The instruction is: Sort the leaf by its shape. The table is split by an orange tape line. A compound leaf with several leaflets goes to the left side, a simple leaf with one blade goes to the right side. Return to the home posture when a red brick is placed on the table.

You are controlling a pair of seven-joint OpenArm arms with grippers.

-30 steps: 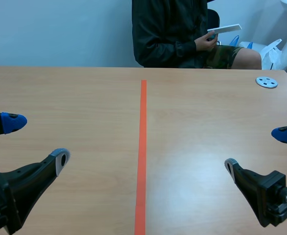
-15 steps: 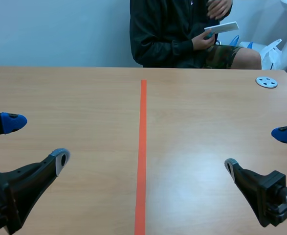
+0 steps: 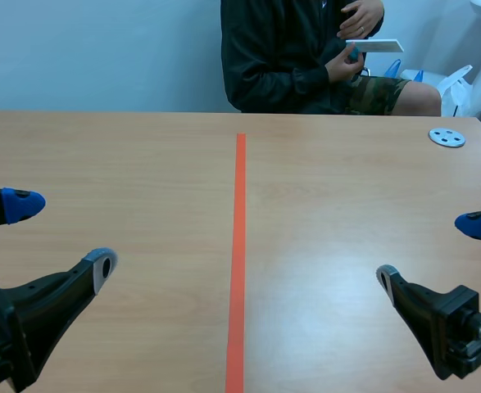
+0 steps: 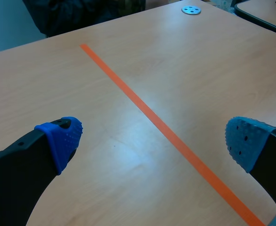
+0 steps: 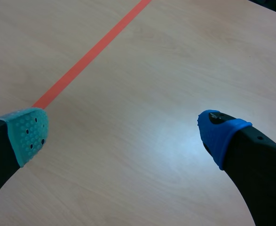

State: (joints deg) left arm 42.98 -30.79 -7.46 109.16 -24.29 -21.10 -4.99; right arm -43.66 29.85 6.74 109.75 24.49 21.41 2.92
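- So far nothing is sorted: no leaf lies on the table [image 3: 142, 164] in any view, on either side of the orange tape line [image 3: 239, 246].
- No red brick is on the table either, so I judge the call to go to the home posture has not come.
- The left gripper [image 3: 60, 236] hangs low over the left half, near the robot. Its fingers are spread wide with only bare wood between the blue pads.
- The right gripper [image 3: 429, 250] hangs the same way over the right half. Its fingers are also wide apart and it holds nothing.
- The only thing resting on the wood is a small grey disc [image 3: 446, 137] with holes, far out on the right side and well apart from both grippers.
- Across the table a person [image 3: 281, 57] sits holding a flat white thing [image 3: 375, 47]. Whether it carries a leaf cannot be told from here.
- The whole job is left, as I read it: a leaf has to arrive, be judged compound or simple, and be carried to its side.
- Compared with a second ago, both arms are in the same places with the same spread.
- The person's upper hand [image 3: 363, 16] is not in view a second ago. It shows raised half a second ago and now sits at the white thing, which is held a little higher and flatter.
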